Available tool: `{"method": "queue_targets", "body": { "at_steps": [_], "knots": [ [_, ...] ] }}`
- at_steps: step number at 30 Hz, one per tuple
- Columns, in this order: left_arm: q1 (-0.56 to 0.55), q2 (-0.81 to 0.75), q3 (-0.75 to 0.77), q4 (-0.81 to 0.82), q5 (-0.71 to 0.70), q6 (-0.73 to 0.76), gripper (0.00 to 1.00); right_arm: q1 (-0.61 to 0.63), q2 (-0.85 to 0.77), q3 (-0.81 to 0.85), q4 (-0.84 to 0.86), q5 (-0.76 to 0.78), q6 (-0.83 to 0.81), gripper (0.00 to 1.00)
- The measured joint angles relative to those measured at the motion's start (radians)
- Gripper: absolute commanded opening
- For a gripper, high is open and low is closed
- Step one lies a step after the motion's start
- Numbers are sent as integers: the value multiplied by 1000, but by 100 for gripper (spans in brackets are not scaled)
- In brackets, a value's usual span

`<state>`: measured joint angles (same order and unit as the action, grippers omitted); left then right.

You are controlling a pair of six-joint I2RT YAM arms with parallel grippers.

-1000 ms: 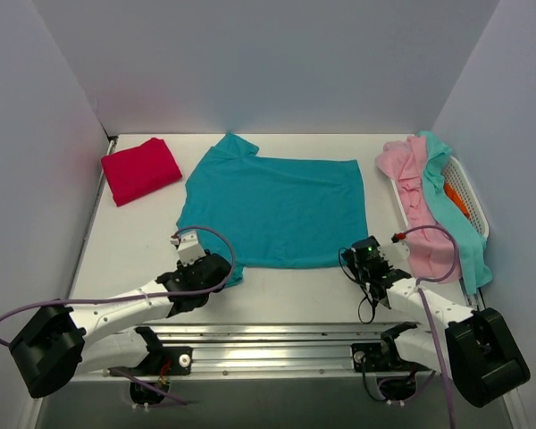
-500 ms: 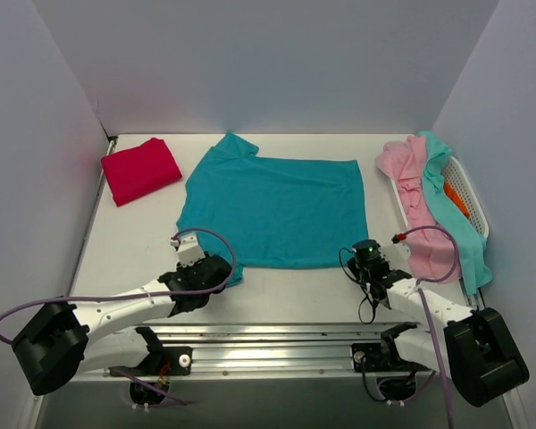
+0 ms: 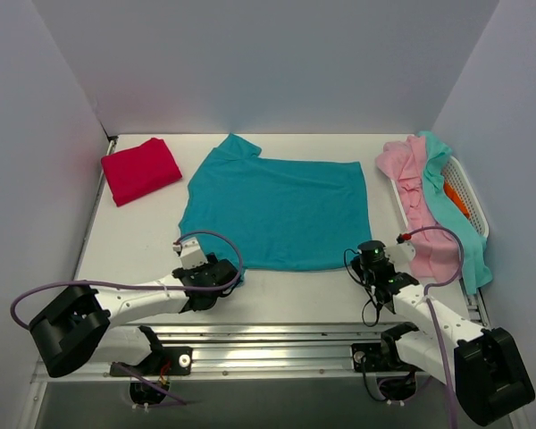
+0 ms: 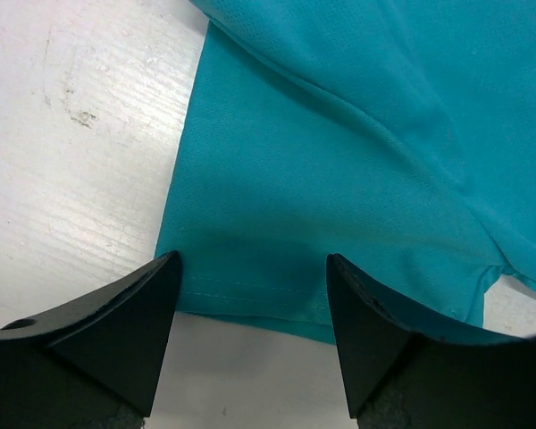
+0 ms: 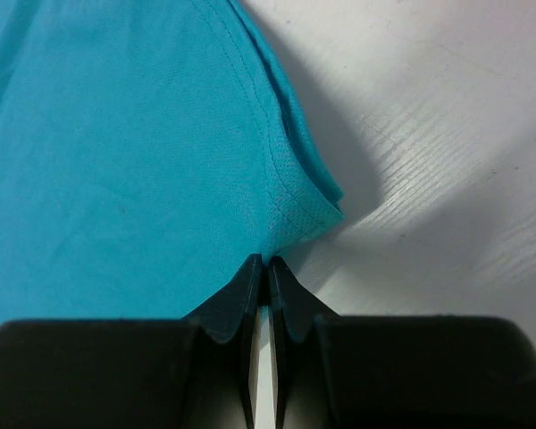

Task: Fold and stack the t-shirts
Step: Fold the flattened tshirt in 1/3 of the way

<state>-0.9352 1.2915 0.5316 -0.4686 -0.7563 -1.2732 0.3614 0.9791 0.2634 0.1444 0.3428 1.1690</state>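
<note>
My left jaws stand wide apart over the lower-left corner of the teal shirt [image 3: 272, 213]. One finger [image 4: 116, 340] sits to each side of its stitched hem, gripping nothing. My right jaws are pressed together on the shirt's lower-right corner, which puckers up off the tabletop [image 3: 134, 241] there. The shirt lies spread flat in the middle of the overhead view. A folded red shirt [image 3: 140, 170] sits at upper left. A pink shirt [image 3: 422, 219] and an aqua shirt [image 3: 472, 255] drape over the white basket [image 3: 471, 186] at right.
</note>
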Motion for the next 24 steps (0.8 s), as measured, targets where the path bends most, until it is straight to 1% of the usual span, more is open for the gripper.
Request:
{"method": "queue_targets", "body": {
  "at_steps": [2,5,7,10,12,15,16,18,19,20,24],
  "knots": [
    [-5,-5,0,-6,0,-16,71,-4,-11,0,-8,0,-5,2],
    [-11,-19,-10,-9,4,-37,48,-8,-22,0,-16,0,-11,2],
    [-13,-24,-19,-10,1,-47,36,-8,-25,0,-18,0,-15,2],
    [-13,-24,-26,-5,-4,-53,30,-10,-26,-1,-22,0,-19,2],
    [-13,-19,-26,4,-6,-54,28,-14,-26,-2,-24,-1,-19,2],
    [-13,-9,-27,32,-8,-51,22,-16,-27,-2,-29,0,-20,2],
    [-13,-6,-27,43,-8,-50,17,-17,-27,-2,-30,-1,-21,2],
    [-13,1,-29,63,-9,-47,11,-21,-27,-2,-30,-1,-22,1],
    [-13,3,-29,71,-10,-45,4,-22,-27,-2,-30,-1,-23,0],
    [-13,5,-28,76,-11,-43,3,-22,-27,-2,-31,-1,-23,0],
    [-13,5,-21,66,-6,-31,2,-22,-36,-2,-38,-5,-23,0]
  ]
}}
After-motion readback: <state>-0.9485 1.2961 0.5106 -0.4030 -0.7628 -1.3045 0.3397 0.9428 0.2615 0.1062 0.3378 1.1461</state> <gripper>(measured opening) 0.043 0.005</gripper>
